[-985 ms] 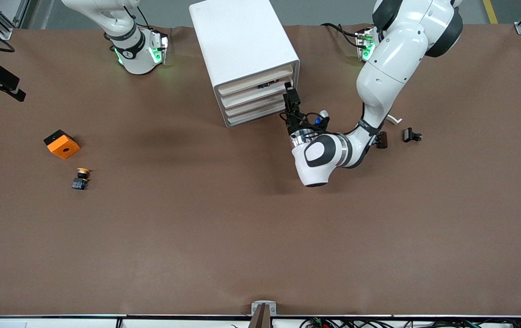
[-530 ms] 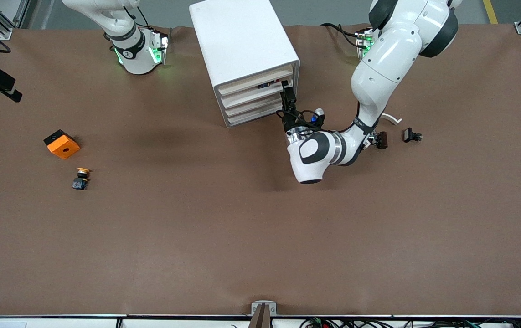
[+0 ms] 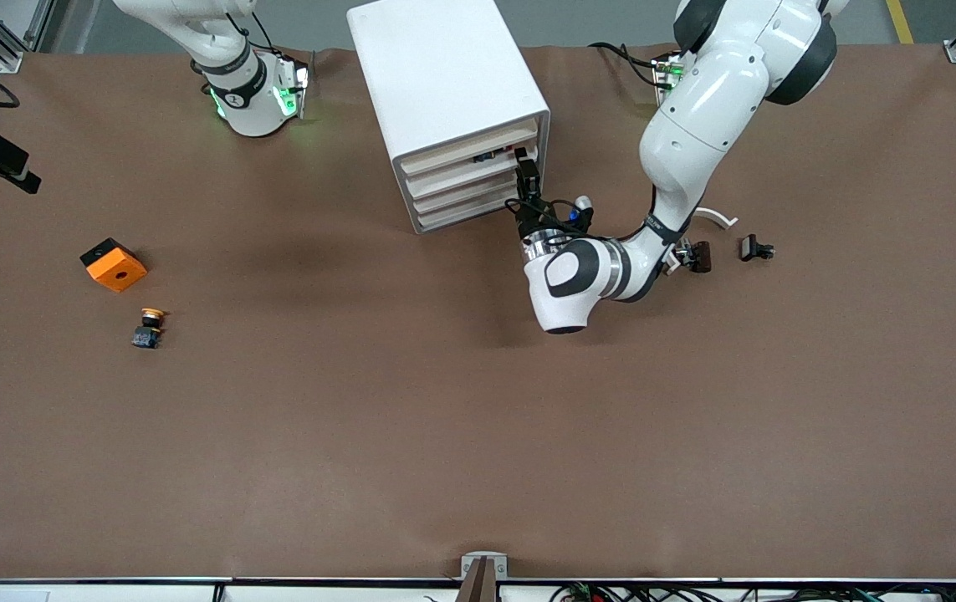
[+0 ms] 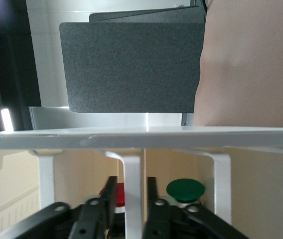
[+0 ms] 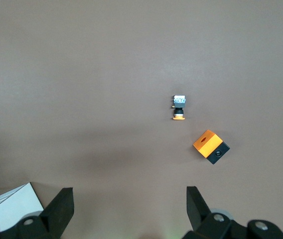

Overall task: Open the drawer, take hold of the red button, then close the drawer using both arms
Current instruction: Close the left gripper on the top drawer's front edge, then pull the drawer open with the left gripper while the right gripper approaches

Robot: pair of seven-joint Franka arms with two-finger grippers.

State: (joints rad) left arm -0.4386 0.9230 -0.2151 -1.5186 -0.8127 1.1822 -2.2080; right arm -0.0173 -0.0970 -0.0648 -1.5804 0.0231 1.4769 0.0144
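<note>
White, flat handle [image 4: 132, 196] of the cream-fronted drawer [image 3: 471, 152] sits between the closing fingers of the left gripper [image 4: 131, 209]; the right gripper [image 5: 130, 205] hangs spread wide.

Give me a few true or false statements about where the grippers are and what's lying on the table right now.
1. The left gripper is at the front of the drawer cabinet, its fingers closing around a white handle. True.
2. The right gripper is shut on the orange cube. False: it is open and empty, up over the table.
3. The orange cube lies toward the right arm's end of the table. True.
4. The yellow-capped button sits on top of the orange cube. False: it lies on the table beside the cube, nearer the front camera.
5. A green-capped button shows inside the cabinet in the left wrist view. True.
</note>
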